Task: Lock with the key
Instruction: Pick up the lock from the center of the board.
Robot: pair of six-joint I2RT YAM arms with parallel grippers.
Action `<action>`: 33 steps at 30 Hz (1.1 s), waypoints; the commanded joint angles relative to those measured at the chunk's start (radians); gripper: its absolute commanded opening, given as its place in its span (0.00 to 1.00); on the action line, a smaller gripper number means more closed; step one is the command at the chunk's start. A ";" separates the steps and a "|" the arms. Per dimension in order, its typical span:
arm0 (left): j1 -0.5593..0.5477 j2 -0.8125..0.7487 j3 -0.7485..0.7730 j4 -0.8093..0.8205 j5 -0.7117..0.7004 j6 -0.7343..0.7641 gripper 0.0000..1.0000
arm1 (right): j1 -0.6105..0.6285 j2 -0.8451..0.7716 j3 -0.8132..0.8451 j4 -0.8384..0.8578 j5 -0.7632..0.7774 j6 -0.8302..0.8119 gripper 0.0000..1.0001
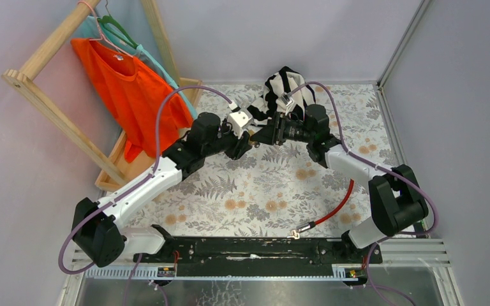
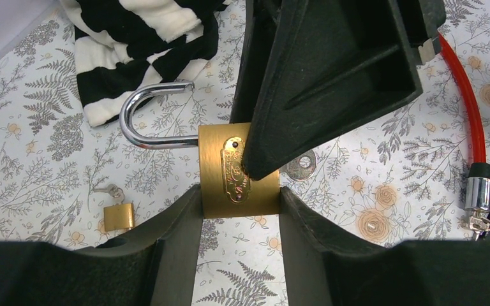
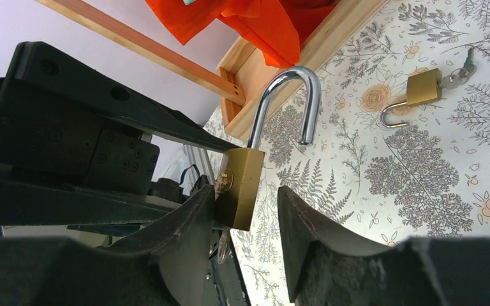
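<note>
A brass padlock [image 2: 230, 172] with its silver shackle [image 2: 143, 115] swung open is held off the table between my left gripper's fingers [image 2: 239, 199], which are shut on its body. A silver key [image 2: 302, 164] sticks out of its base. In the right wrist view the padlock [image 3: 242, 182] stands upright between my right gripper's jaws [image 3: 245, 204]. One right finger [image 3: 194, 217] touches its face and the other stands apart, so the gripper is open. The key [image 3: 223, 248] shows below the body. The two grippers meet mid-table in the top view [image 1: 258, 137].
A small second brass padlock [image 2: 118, 215] with keys lies on the floral cloth, also in the right wrist view [image 3: 423, 86]. A black-and-white striped garment [image 1: 287, 86] lies at the back. A red cable [image 1: 335, 207] runs front right. A wooden rack [image 1: 44, 105] with an orange shirt [image 1: 127, 83] stands left.
</note>
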 commanded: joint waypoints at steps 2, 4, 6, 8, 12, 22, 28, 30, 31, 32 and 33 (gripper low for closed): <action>-0.012 -0.002 0.020 0.126 -0.011 0.004 0.00 | 0.020 0.015 0.041 0.069 -0.016 0.030 0.46; -0.013 0.000 0.020 0.128 -0.014 0.007 0.00 | 0.022 0.019 0.048 0.071 -0.019 0.036 0.43; -0.015 0.000 0.017 0.129 -0.017 0.009 0.00 | 0.022 0.020 0.053 0.070 -0.020 0.038 0.37; -0.015 -0.001 0.012 0.133 -0.020 0.014 0.00 | 0.022 0.013 0.057 0.054 -0.013 0.023 0.26; -0.015 -0.016 -0.008 0.136 0.021 0.033 0.07 | 0.022 -0.025 0.078 -0.052 0.017 -0.084 0.01; -0.013 -0.104 -0.017 -0.081 0.272 0.310 0.76 | 0.021 -0.175 0.133 -0.460 -0.037 -0.622 0.00; -0.014 -0.143 0.033 -0.249 0.264 0.504 0.79 | 0.021 -0.255 0.136 -0.676 -0.079 -0.896 0.00; -0.014 -0.135 0.061 -0.278 0.263 0.529 0.79 | 0.021 -0.272 0.131 -0.717 -0.101 -0.937 0.00; -0.016 -0.129 0.075 -0.297 0.267 0.544 0.79 | 0.022 -0.278 0.128 -0.733 -0.119 -0.954 0.00; -0.015 -0.117 0.093 -0.320 0.274 0.564 0.79 | 0.021 -0.286 0.124 -0.745 -0.139 -0.966 0.00; -0.015 -0.107 0.114 -0.343 0.286 0.582 0.78 | 0.021 -0.290 0.120 -0.754 -0.156 -0.976 0.00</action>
